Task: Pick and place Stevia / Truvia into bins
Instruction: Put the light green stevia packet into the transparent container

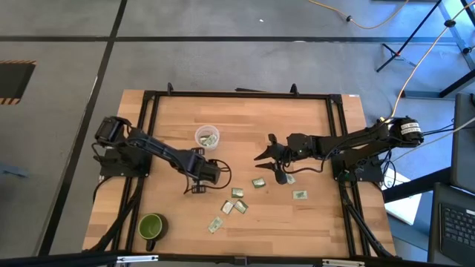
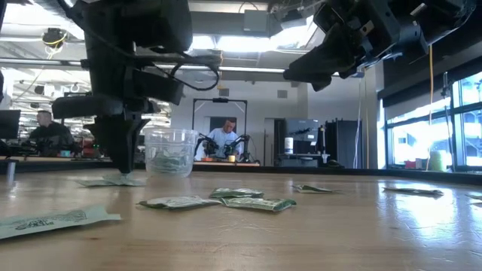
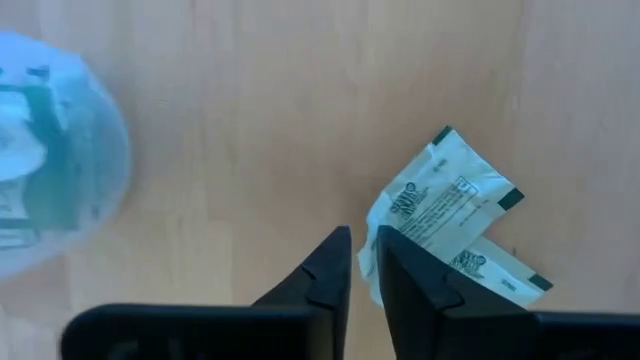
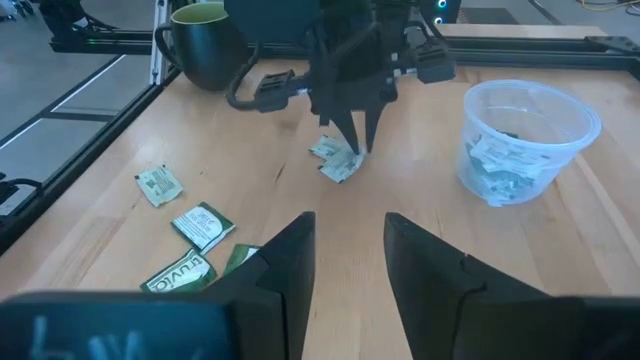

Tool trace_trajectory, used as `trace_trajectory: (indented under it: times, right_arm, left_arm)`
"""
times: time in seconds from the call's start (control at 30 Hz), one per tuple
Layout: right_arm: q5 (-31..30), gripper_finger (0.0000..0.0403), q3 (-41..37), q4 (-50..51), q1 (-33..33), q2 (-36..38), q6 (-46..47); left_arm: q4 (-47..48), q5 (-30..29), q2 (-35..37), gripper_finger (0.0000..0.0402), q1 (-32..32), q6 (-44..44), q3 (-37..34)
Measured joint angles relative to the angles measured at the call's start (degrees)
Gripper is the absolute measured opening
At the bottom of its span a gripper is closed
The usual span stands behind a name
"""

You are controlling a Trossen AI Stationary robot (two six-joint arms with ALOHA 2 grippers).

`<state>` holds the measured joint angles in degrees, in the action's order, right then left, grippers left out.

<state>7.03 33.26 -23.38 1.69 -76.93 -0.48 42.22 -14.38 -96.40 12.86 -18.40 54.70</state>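
Several green-and-white Stevia sachets lie flat on the wooden table (image 1: 171,111), among them some at the middle (image 1: 237,200) and one at the right (image 1: 300,195). The clear plastic cup (image 1: 207,137) stands at the far middle with sachets inside. My left gripper (image 3: 365,262) points down at two overlapping sachets (image 3: 440,200), its fingers nearly together over the upper one's edge; it also shows in the right wrist view (image 4: 356,140). My right gripper (image 4: 345,260) is open and empty, hanging above the table to the right of the cup (image 1: 269,157). My left gripper has its two slightly parted fingertips over the near corner edge (image 3: 373,245) of the upper sachet, coming from above and pointing down. The sachet still lies flat on the table, partly over a second sachet (image 3: 505,278).
A dark green mug (image 1: 151,226) stands at the near left corner. A black frame (image 1: 237,94) runs round the table's edges. Bare wood lies between the cup and the left gripper. People sit in the room behind the table (image 2: 224,139).
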Motion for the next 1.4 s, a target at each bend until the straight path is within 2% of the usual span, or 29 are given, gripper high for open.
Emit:
trace_trajectory:
  times: [0.23, 0.43, 0.5, 0.73, 0.9, 1.1, 1.4]
  right_arm:
    - [0.0, 0.0125, 0.0, 0.0, -0.02, 0.0, -0.01]
    - [-0.02, 0.0125, 0.0, 0.02, -0.02, 0.0, -0.01]
    - [0.0, 0.0125, 0.0, 0.02, -0.02, 0.0, 0.01]
    - [-0.01, 0.0125, 0.0, 0.04, -0.02, 0.02, -0.01]
    - [0.0, 0.0125, 0.0, 0.04, -0.02, 0.02, -0.01]
    - [-0.02, 0.0125, 0.0, 0.04, -0.02, 0.04, -0.01]
    - [-0.01, 0.0125, 0.0, 0.07, -0.02, 0.04, -0.03]
  left_arm:
    - [-0.83, 1.18, 2.04, 0.0055, 0.0, 1.63, 0.0]
    - [-9.2, 9.05, 1.52, 0.0065, 0.69, 7.78, 0.0]
    - [-10.01, 9.82, 1.49, 0.007, 1.12, 8.6, 0.0]
    - [-7.72, 7.09, 1.43, 0.0072, 1.27, 7.17, 0.0]
    - [-7.87, 6.57, -1.17, 0.0067, 1.29, 7.09, 0.0]
    - [-7.78, 6.15, -4.47, 0.0049, 1.3, 6.98, 0.26]
    - [-7.72, 5.82, -4.59, 0.0008, 1.29, 7.06, 0.14]
